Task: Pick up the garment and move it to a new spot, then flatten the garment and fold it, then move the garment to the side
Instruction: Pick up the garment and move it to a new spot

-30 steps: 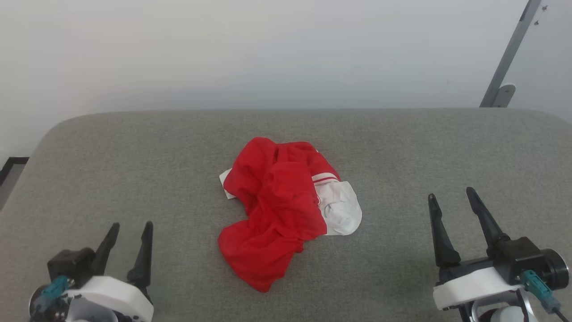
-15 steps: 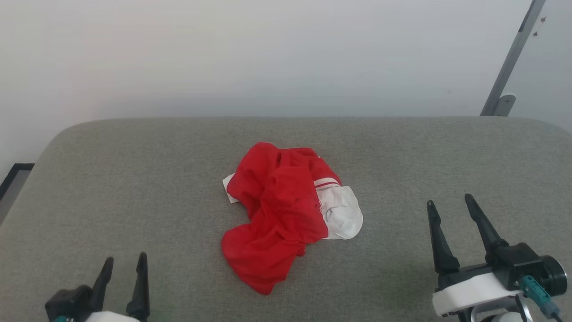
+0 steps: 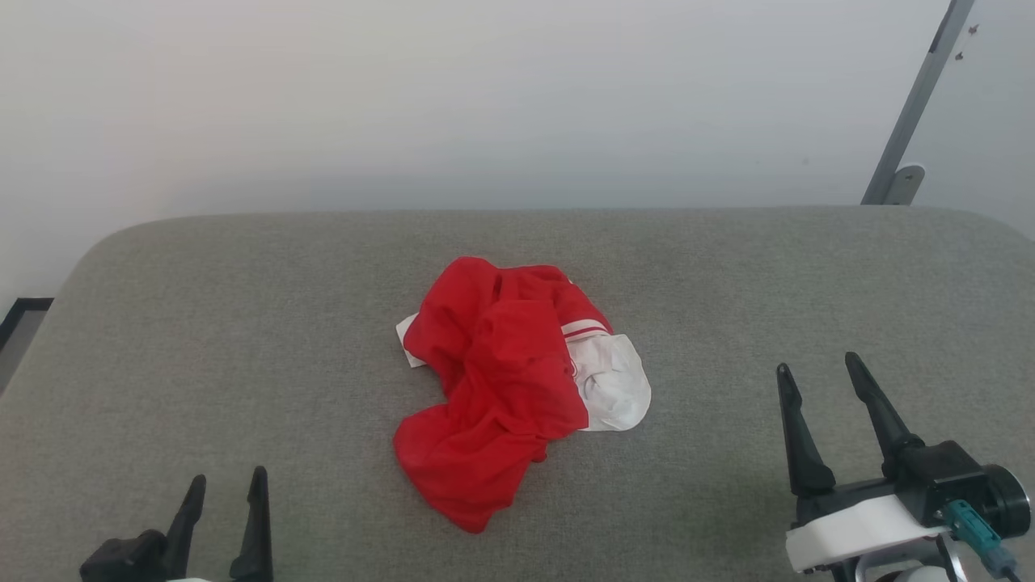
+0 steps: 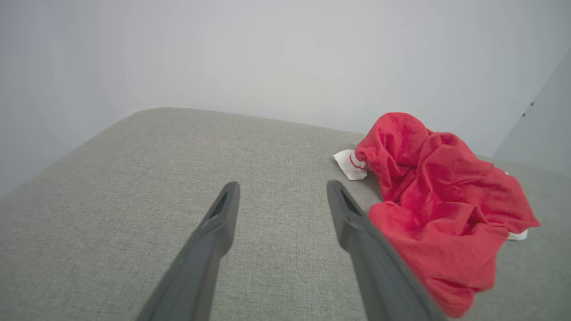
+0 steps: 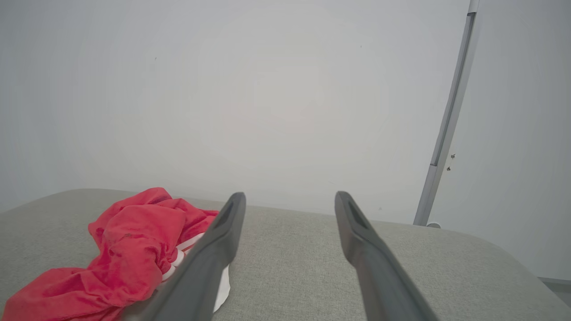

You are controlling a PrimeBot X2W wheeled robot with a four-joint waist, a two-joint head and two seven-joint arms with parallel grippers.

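Work surface: a grey padded surface [image 3: 242, 323] with a coarse woven texture and rounded far corners is seen; a pale, plain wall stands behind it.

Garment: the garment [image 3: 501, 388] is found crumpled in a loose heap at the centre of the surface. It is made of thin red fabric, deeply creased and folded over itself.

Garment detail: a bunched white sleeve [image 3: 614, 384] with a red-striped band is exposed at 3 o'clock of the heap. A small white cuff corner [image 3: 407, 339] projects at 10 o'clock. No lettering or number can be made out.

Left gripper: the left gripper [image 3: 229, 477] is placed at 7 o'clock in the head view, well apart from the garment. Its two dark, tapered fingers are pointed towards 12 o'clock and held apart with nothing between them.

Left wrist view: the garment [image 4: 437, 209] is seen at 3 o'clock of the left gripper [image 4: 282, 185]; nothing is touched.

Right gripper: the right gripper [image 3: 817, 364] is placed at 4 o'clock in the head view, its fingers spread and empty, tilted slightly towards 11 o'clock.

Right wrist view: the garment [image 5: 129, 249] lies at 8 o'clock of the right gripper [image 5: 290, 195].

Background: a slanted grey metal post [image 3: 914, 105] is seen at 1 o'clock.
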